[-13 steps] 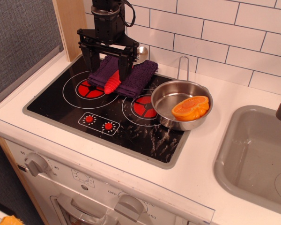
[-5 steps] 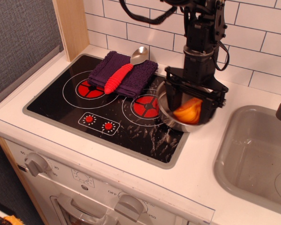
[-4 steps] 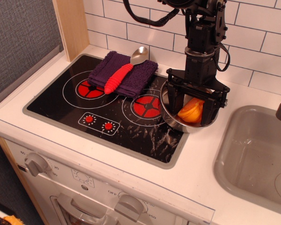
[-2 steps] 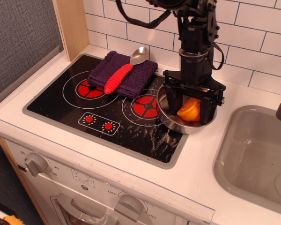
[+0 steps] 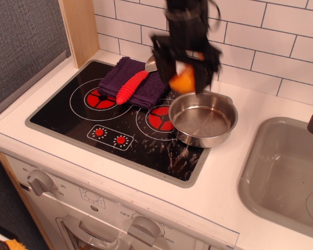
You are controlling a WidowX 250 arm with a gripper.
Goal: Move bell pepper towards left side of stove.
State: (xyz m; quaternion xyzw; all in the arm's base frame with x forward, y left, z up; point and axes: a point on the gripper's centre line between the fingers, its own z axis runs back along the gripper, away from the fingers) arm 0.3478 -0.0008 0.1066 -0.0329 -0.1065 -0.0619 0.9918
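Up above the pan's back rim, the tool (image 5: 183,77) grips the bell pepper (image 5: 182,80) between its fingers, clear of the steel pan (image 5: 203,119) beneath. Motion blur smears the tool, and its fingers cover part of the pepper. Leftward, the stove (image 5: 68,117) has bare black glass along its front and left edge. A purple cloth (image 5: 148,88) carrying a red-handled spoon (image 5: 131,86) covers the back, the spoon bowl partly hidden behind the tool.

The stove (image 5: 78,117) was glossy black glass; the pot (image 5: 203,120) shiny metal; the towel (image 5: 146,86) soft purple cloth.
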